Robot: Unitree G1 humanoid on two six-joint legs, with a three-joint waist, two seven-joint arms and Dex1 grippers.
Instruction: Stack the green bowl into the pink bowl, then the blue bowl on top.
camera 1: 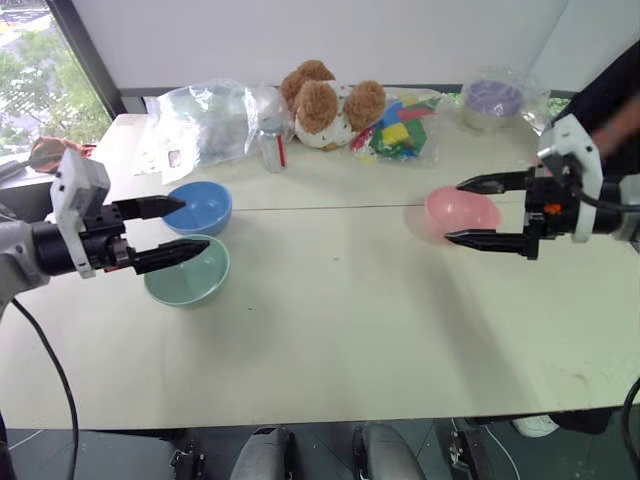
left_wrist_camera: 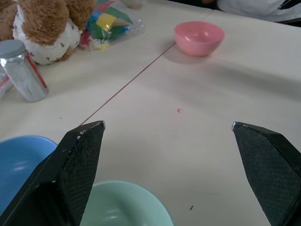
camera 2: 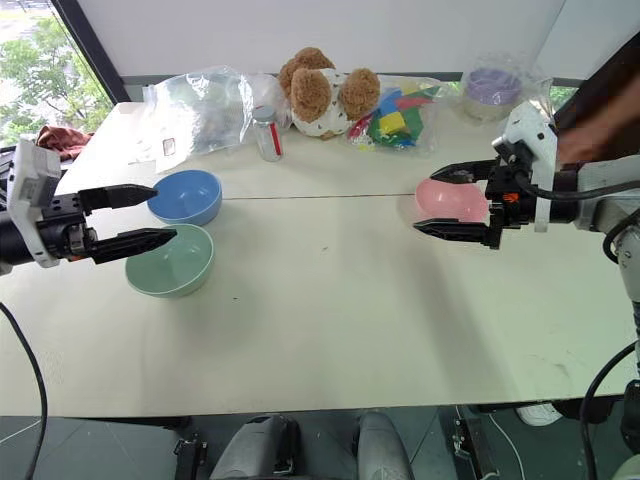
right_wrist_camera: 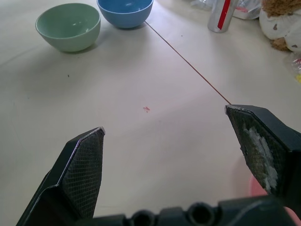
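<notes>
Nothing stacked yet: three bowls sit apart on the pale table [camera 1: 330, 340]. The green bowl [camera 1: 187, 270] and the blue bowl [camera 1: 199, 207] stand just beside each other on the robot's left, blue farther back; the pink bowl [camera 1: 462, 210] stands alone well to the right, across the table's seam. Left gripper [camera 1: 190, 226] hangs over the green/blue pair, fingers spread wide and holding nothing, tips pointing inward toward the table's middle. The lower finger overlaps the green bowl's rim in the head view, though contact cannot be told. This placement looks like staging for a grasp on the green bowl, the first to move. Right gripper [camera 1: 468, 211] hovers at the pink bowl, fingers also wide and empty, bracketing the bowl as seen from above; probably poised to steady the base of the stack. Along the back edge: a stuffed toy [camera 1: 325, 103], a small bottle [camera 1: 273, 142], bagged blocks [camera 1: 400, 128], a bagged purple bowl [camera 1: 492, 100], all clear of the working area. A dark sleeve [camera 1: 610, 90] shows at far right.
</notes>
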